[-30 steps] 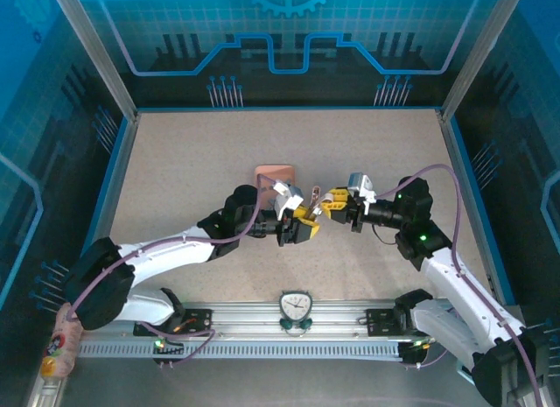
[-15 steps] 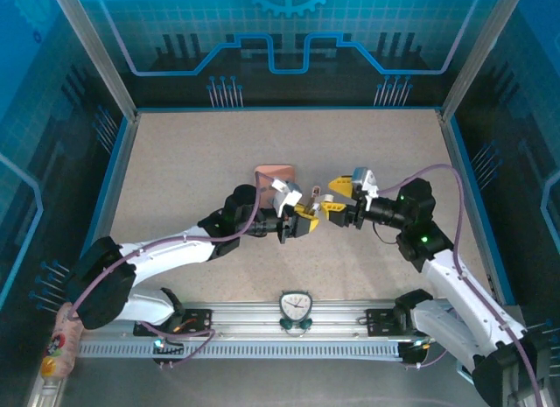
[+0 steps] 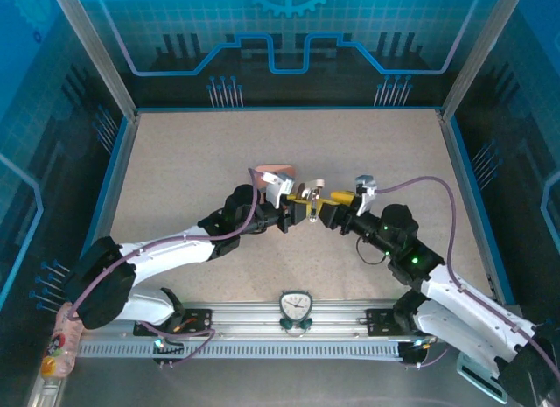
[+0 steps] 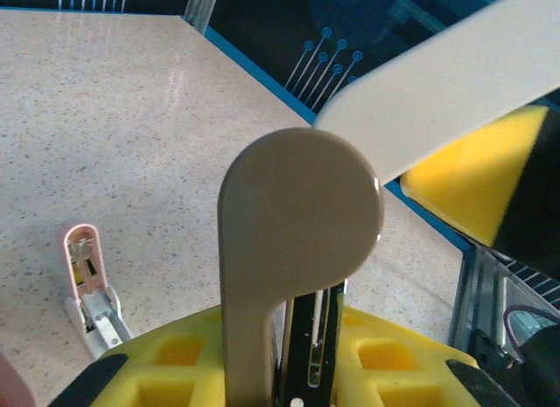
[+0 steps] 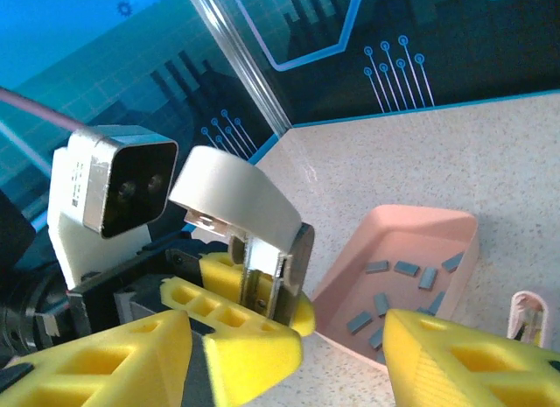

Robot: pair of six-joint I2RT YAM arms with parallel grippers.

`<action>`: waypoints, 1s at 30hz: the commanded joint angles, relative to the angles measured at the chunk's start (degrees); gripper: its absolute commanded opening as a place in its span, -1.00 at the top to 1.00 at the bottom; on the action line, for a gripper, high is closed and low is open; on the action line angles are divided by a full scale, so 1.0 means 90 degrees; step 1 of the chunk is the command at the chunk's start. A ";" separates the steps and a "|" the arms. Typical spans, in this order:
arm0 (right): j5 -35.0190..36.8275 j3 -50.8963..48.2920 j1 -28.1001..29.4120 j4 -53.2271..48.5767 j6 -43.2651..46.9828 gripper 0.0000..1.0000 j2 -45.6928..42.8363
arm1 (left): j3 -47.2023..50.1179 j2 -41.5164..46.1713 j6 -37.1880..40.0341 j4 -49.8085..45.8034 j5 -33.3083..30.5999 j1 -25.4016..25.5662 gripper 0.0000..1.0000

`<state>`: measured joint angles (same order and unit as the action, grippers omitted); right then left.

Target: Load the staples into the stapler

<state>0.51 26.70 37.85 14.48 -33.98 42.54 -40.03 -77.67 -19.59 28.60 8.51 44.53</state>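
Note:
My left gripper (image 4: 297, 359) is shut on a beige and white stapler (image 4: 297, 214), held upright with its white top (image 5: 232, 197) swung open and its dark metal channel showing. A pale pink mini stapler (image 4: 86, 280) lies open on the table beside it, also seen as the pink stapler (image 5: 531, 315) right of the tray. Several dark grey staples (image 5: 398, 269) lie loose in the salmon-pink tray (image 5: 437, 223). My right gripper (image 5: 341, 359) is open, its yellow fingers (image 5: 236, 341) close under the held stapler. From above, the left gripper (image 3: 296, 201) and right gripper (image 3: 331, 206) meet just in front of the tray (image 3: 269, 171).
The speckled table (image 3: 192, 162) is ringed by a blue rim and transparent walls. Both arms stretch in from the near rail (image 3: 289, 324). A purple cable (image 3: 437, 184) loops over the right arm.
The right arm has turned its gripper and is opening it beside the held stapler. The left gripper has shifted slightly toward the tray and turned the stapler.

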 commanded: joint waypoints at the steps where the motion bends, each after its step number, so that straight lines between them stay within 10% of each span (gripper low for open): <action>1: 0.1116 0.0051 0.0397 0.0492 -0.0552 -0.22 0.0196 | -0.0005 0.0080 -0.0008 -0.0063 -0.0291 0.0015 0.68; 18: 0.1339 0.0536 0.0856 0.2088 -0.0235 -0.13 0.1670 | -0.0030 0.0085 0.0056 -0.0343 -0.0496 0.0024 0.69; 30: 0.1603 0.0626 0.0883 0.1930 -0.0245 0.57 0.1787 | -0.0059 0.0105 0.0087 -0.0424 -0.0536 0.0023 0.65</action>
<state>13.96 30.02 44.95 29.58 -36.45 59.18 -40.03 -77.65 -19.55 25.30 3.81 44.53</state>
